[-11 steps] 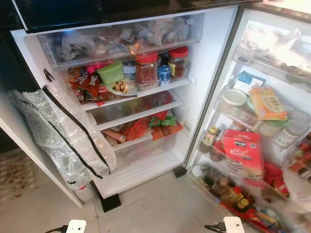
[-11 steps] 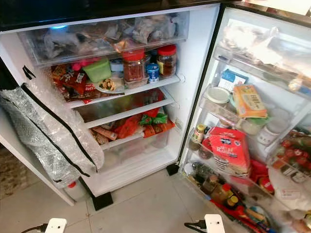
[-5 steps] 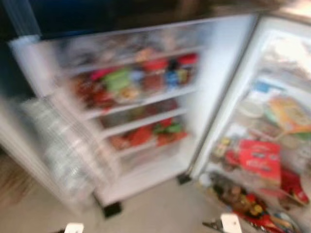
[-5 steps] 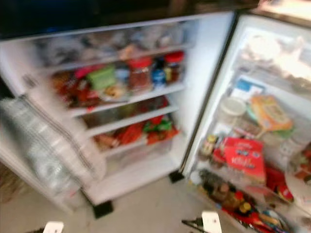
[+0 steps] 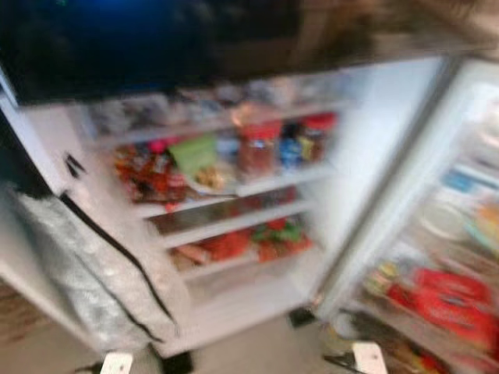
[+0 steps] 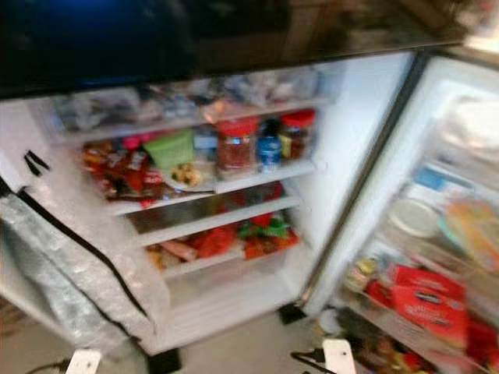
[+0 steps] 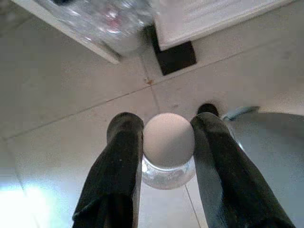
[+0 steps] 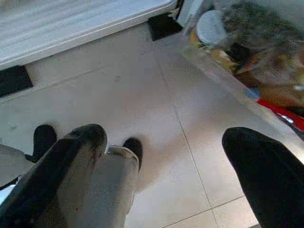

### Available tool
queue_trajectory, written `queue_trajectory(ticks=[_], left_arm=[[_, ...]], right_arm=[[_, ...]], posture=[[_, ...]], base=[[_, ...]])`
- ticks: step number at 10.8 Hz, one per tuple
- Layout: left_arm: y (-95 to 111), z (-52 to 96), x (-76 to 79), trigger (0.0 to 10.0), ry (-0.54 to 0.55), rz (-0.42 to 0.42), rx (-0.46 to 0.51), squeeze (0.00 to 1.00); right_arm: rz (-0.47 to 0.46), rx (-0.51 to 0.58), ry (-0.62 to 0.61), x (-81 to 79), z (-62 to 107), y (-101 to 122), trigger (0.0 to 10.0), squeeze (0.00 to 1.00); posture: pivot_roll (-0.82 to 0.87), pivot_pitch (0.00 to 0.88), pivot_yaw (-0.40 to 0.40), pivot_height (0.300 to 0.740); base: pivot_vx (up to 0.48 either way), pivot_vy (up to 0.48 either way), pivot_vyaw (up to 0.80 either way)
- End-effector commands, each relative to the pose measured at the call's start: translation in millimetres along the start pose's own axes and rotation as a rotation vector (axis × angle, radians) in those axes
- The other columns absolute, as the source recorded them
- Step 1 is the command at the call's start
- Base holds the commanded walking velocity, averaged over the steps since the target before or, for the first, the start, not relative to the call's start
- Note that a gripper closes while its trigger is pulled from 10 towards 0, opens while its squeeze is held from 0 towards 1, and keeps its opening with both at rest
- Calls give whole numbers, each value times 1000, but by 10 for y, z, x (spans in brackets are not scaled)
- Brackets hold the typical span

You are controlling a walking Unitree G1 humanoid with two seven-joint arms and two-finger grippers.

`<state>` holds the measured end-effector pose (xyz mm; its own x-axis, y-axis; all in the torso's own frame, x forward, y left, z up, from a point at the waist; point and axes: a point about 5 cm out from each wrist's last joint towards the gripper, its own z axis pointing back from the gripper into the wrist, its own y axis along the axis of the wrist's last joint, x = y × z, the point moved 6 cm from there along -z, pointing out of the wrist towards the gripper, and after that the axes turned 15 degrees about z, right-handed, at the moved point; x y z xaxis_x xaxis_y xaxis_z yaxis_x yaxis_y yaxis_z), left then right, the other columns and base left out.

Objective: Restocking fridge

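Observation:
The fridge stands open before me, blurred in the eye views. Its middle shelf [image 6: 226,185] carries two red-lidded jars [image 6: 236,144], a small blue tin and a green box [image 6: 171,148]. Red and green packets [image 6: 249,234] lie on a lower shelf. My left gripper [image 7: 166,121] hangs low over the floor tiles, shut on a clear bottle with a round white cap [image 7: 168,137]. My right gripper [image 8: 164,135] also hangs low near the fridge door, open, with nothing between its fingers.
A silver padded bag [image 6: 54,273] with a black zip hangs at the fridge's left side. The open door [image 6: 437,257] on the right holds a red carton [image 6: 425,300], tubs and bottles. Pale floor tiles [image 8: 142,85] lie in front.
The camera has swung, so the fridge sits lower and further right in the picture and is blurred. Nothing in the fridge has visibly moved.

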<state>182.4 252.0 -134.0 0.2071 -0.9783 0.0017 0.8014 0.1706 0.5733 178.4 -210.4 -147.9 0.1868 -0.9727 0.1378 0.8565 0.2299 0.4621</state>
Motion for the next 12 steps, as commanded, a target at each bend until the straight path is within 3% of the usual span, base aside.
queue_trajectory(ticks=[1,10,12], left_arm=[[-97,6,56,10000,-11,5,-29,0],[-97,6,56,10000,-11,5,-29,0],[-86,4,82,10000,-23,-5,-21,0]], right_arm=[[-7,-27,-16,67,22,-112,10000,0],[-7,-27,-16,67,22,-112,10000,0],[32,-23,59,-28,24,-113,10000,0]], posture=[[61,0,-23,740],[61,0,-23,740],[72,0,-42,740]], base=[[0,0,0],[0,0,0],[0,-368,0]])
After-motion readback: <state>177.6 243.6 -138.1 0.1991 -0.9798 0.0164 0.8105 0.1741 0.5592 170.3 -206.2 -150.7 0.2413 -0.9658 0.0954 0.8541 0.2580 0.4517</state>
